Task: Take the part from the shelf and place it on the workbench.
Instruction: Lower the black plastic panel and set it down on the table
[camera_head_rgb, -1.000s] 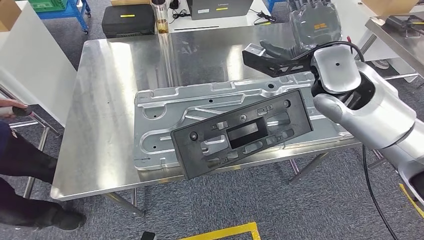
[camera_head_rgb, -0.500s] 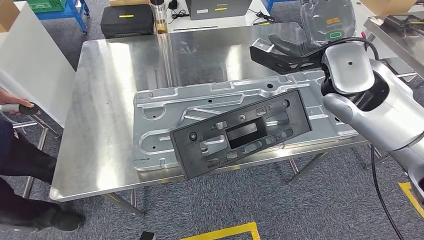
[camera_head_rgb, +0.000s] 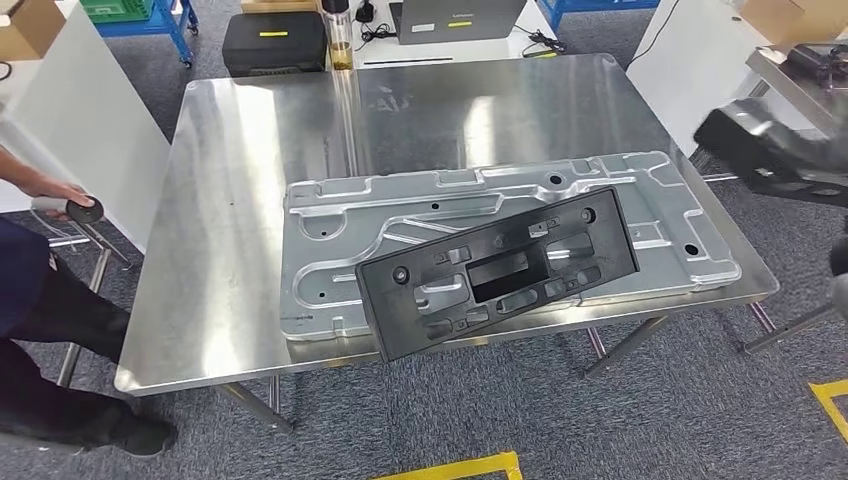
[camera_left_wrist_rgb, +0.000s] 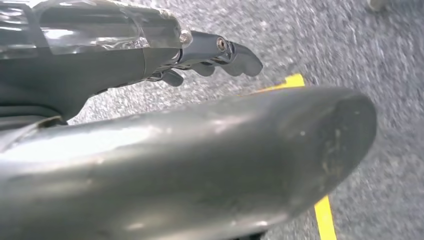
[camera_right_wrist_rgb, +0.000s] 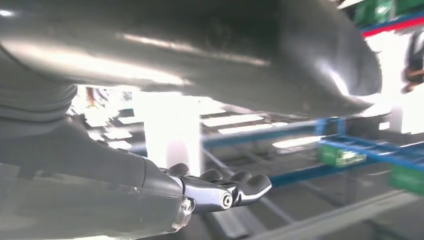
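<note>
So the black plastic part (camera_head_rgb: 498, 272) is lying flat on the big stamped metal panel (camera_head_rgb: 330, 215), which itself sits on the steel workbench (camera_head_rgb: 250, 130). It's tilted at an angle and its near corner pokes out just past the table's front edge. Nothing is touching it, so I'd say the placing bit looks done and all that's left is the arm getting clear.

Over at the right edge of the head view there's a dark blurry shape that I take for the right hand (camera_head_rgb: 775, 150), off to the side of the table. The right wrist view shows its fingers (camera_right_wrist_rgb: 235, 187) loosely apart with nothing in them. The left hand (camera_left_wrist_rgb: 210, 55) hangs over carpet and yellow floor tape, fingers lightly curled, also empty.

A person's hand (camera_head_rgb: 60, 200) holds a small dark object at the left edge. Behind the bench there's a black case (camera_head_rgb: 275, 40) with a yellow label, too small to read
</note>
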